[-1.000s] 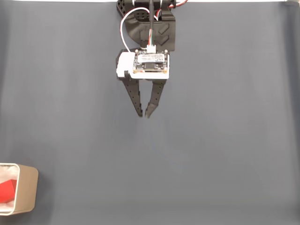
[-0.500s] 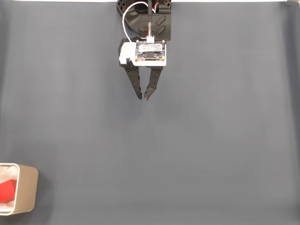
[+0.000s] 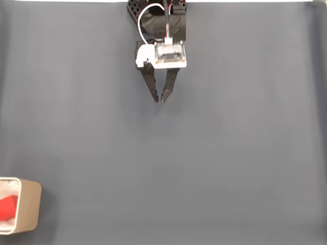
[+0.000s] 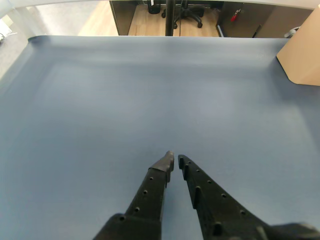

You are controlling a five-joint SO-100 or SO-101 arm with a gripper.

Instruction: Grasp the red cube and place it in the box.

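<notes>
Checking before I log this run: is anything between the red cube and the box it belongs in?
Nothing visible does. In the fixed view the red cube already lies inside the box at the lower left edge. The gripper is far off near the top, its fingertips nearly together and holding nothing, over bare grey mat.

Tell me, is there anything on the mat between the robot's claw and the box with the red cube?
Nothing: in the fixed view, only bare gray mat separates the gripper from the box holding the red cube.

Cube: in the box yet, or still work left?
Looks done: the cube sits inside the box at the fixed view's lower left edge. Nothing in hand: the gripper is far off near the top, fingertips almost together and empty, also in the wrist view. Nothing left.
</notes>
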